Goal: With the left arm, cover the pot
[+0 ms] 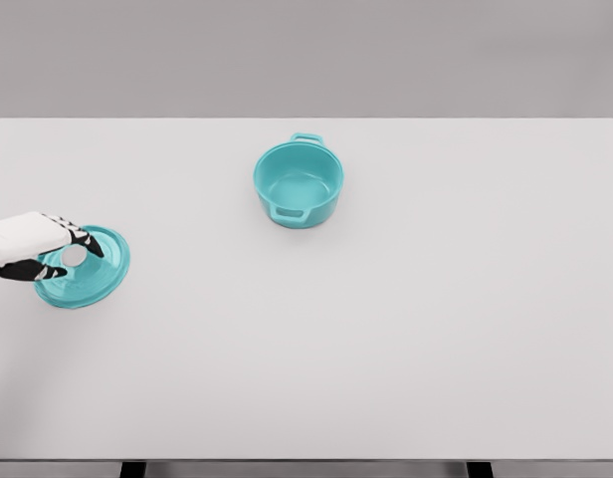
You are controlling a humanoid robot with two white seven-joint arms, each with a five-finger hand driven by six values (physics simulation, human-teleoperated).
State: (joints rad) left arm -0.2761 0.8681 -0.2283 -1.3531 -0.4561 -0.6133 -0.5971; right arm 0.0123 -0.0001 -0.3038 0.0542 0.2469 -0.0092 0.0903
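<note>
Left hand [46, 249] clasped on silver knob of round teal lid [88, 269], open two-handled teal pot [299, 183] well apart.

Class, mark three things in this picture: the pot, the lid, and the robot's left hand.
pot [299, 187], head view: inside bottom of the open teal pot.
lid [96, 277], head view: bare teal top, right of the knob.
left hand [33, 244], head view: white back of the hand, at the lid's knob.

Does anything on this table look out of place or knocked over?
Nothing looks spilled or damaged. The teal pot stands upright and uncovered near the table's middle. Its matching lid sits well away at the left edge, where the left robot hand has its fingers around the knob. That separation is the only oddity.
</note>
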